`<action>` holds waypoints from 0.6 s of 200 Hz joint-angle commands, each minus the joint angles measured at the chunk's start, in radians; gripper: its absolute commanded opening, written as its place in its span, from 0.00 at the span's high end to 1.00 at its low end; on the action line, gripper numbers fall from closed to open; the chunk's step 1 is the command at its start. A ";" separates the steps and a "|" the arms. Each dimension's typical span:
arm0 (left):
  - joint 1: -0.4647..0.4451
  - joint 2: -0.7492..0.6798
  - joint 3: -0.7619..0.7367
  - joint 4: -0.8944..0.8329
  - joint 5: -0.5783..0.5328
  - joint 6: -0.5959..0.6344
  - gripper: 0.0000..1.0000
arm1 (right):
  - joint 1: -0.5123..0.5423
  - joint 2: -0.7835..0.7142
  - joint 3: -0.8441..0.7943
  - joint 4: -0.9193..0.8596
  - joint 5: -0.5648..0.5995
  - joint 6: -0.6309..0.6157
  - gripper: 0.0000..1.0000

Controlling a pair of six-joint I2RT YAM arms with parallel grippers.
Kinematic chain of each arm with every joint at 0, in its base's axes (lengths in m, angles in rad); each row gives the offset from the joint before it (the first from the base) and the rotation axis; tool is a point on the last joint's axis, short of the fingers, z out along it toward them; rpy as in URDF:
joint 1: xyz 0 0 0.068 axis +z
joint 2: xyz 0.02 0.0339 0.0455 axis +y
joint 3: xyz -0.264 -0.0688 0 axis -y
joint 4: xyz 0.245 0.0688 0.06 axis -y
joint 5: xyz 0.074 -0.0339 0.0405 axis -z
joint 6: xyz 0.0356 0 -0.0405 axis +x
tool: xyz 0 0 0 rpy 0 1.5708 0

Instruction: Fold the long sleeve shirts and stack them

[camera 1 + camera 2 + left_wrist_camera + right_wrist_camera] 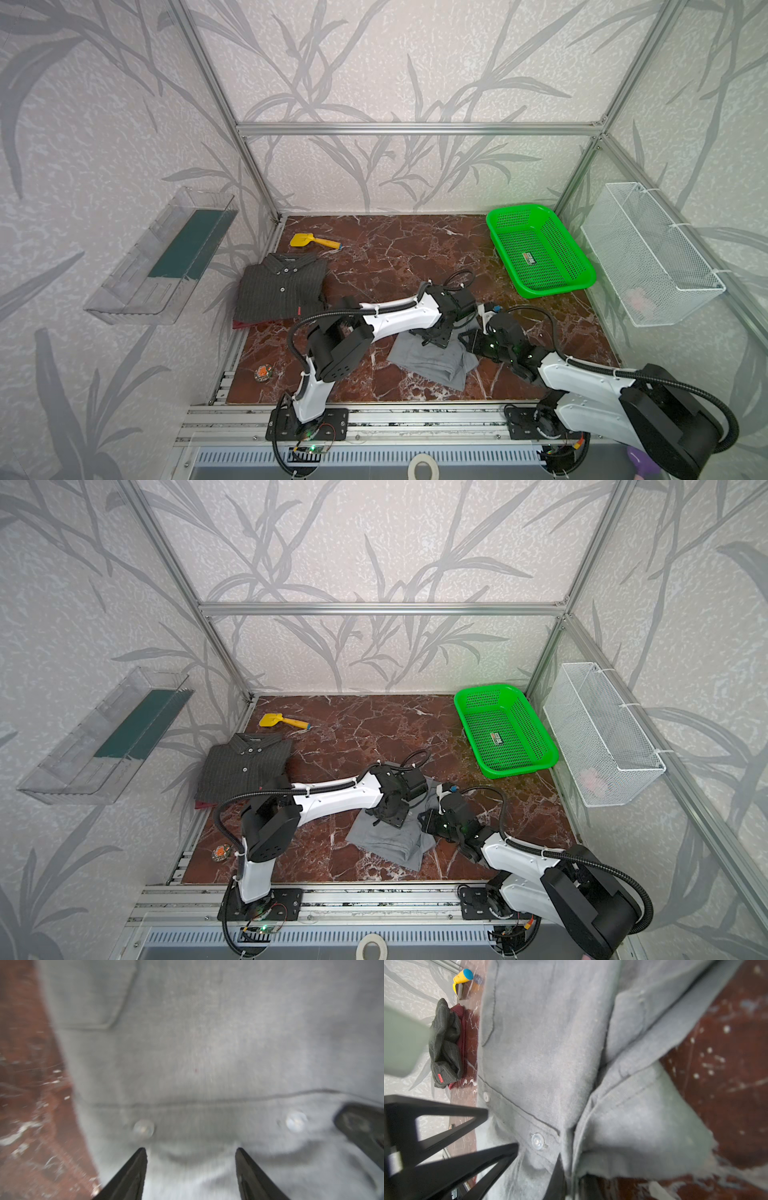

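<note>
The table (395, 257) shows bare marble through the middle of both top views, so there is open room between the work and the left edge. The basket (505, 216) sits at the upper right, well apart. The grey shirt (432, 363) lies at lower centre, partly folded, with one flap loose across it in the right wrist view. The pinstriped shirt (280, 291) is folded at the left edge, on the red garment (249, 323), of which only a strip shows. I judge that folding the grey shirt is the step in hand, with stacking not yet done. The left gripper (191, 1150) stands wide and holds nothing, its tips moving quickly just above the placket beside a button (143, 1128). The right gripper (572, 1172) is closed on a fold of the grey shirt. The next move likely calls for drawing that fold over the placket, keeping it low. The two grippers are just beside each other, so the left must clear first. The scoop (311, 240) lies near the stack's collar, not touching it.
</note>
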 commanded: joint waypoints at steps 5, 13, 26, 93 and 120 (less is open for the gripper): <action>0.032 -0.179 0.028 -0.093 -0.093 -0.051 0.32 | -0.005 -0.089 0.093 -0.169 0.075 -0.086 1.00; 0.046 -0.225 0.027 -0.108 -0.106 -0.059 0.32 | -0.006 -0.126 0.130 -0.261 0.100 -0.119 1.00; 0.069 -0.298 0.020 -0.126 -0.125 -0.073 0.32 | -0.007 -0.189 0.196 -0.415 0.150 -0.172 1.00; 0.192 -0.644 -0.075 -0.056 -0.086 -0.062 0.32 | -0.061 -0.142 0.768 -1.160 0.282 -0.544 1.00; 0.240 -0.732 -0.157 0.013 -0.038 -0.045 0.32 | -0.057 -0.012 0.973 -1.350 0.430 -0.645 1.00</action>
